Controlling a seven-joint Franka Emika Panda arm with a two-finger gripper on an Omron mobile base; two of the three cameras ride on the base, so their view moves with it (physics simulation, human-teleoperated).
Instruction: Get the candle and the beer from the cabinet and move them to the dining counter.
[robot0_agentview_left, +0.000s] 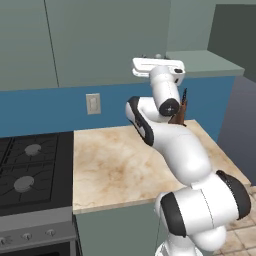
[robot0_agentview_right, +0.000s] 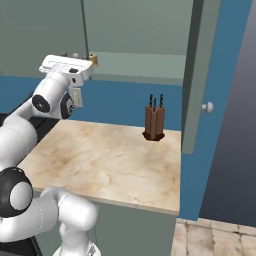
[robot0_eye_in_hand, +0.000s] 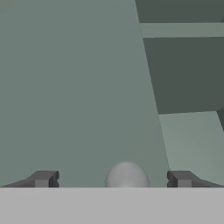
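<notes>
In front of the cabinet (robot0_eye_in_hand: 78, 87), the gripper (robot0_eye_in_hand: 113, 179) stands wide open, with the round knob (robot0_eye_in_hand: 127, 176) between its fingertips (robot0_eye_in_hand: 43, 178), holding nothing.

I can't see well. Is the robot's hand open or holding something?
Gripper: open, holding nothing; a round pale cabinet knob sits between its fingertips.

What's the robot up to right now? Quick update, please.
Gripper open, fingers astride a round pale knob. Cabinet: one door already open. Knife block on worktop below.
</notes>
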